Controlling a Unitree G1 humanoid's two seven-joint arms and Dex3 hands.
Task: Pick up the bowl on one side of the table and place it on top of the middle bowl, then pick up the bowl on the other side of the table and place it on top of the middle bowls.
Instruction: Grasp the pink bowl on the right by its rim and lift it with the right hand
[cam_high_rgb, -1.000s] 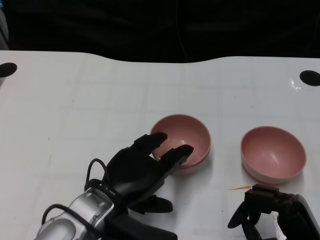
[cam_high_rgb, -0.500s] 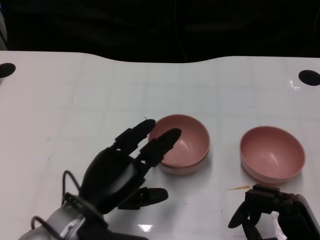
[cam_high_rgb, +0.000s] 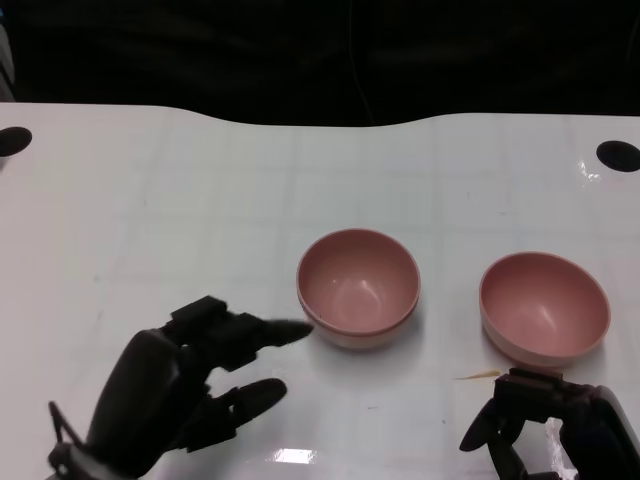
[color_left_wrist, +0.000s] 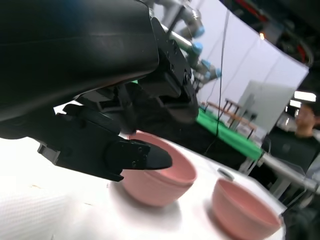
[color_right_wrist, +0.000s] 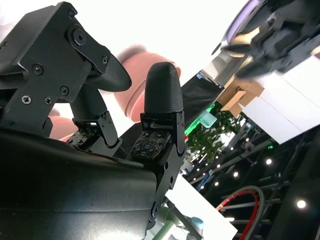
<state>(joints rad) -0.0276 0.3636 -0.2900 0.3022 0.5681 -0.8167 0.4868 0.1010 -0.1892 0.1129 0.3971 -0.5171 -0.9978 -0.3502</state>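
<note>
A pink middle bowl (cam_high_rgb: 358, 285) stands at the table's centre; a second rim line low on its side suggests two bowls nested. Another pink bowl (cam_high_rgb: 545, 305) sits alone to its right. My left hand (cam_high_rgb: 185, 385) hovers at the lower left, fingers spread and empty, its fingertips a short way left of the middle bowl. My right hand (cam_high_rgb: 545, 435) hovers at the lower right, just in front of the right bowl, holding nothing. The left wrist view shows the middle bowl (color_left_wrist: 157, 175) beyond the left fingers (color_left_wrist: 135, 155), and the right bowl (color_left_wrist: 242, 207). The right wrist view shows a pink bowl (color_right_wrist: 145, 85) behind its fingers.
Two black round holes (cam_high_rgb: 14, 140) (cam_high_rgb: 618, 155) mark the table's far corners. A small tan sliver (cam_high_rgb: 480, 376) lies in front of the right bowl. The far edge of the white table (cam_high_rgb: 200, 180) curves inward, with darkness beyond. A person (color_left_wrist: 305, 115) shows in the left wrist view.
My left hand has drawn back from the middle bowl's rim toward the lower left, with nothing in it. The bowls and my right hand have stayed put.
</note>
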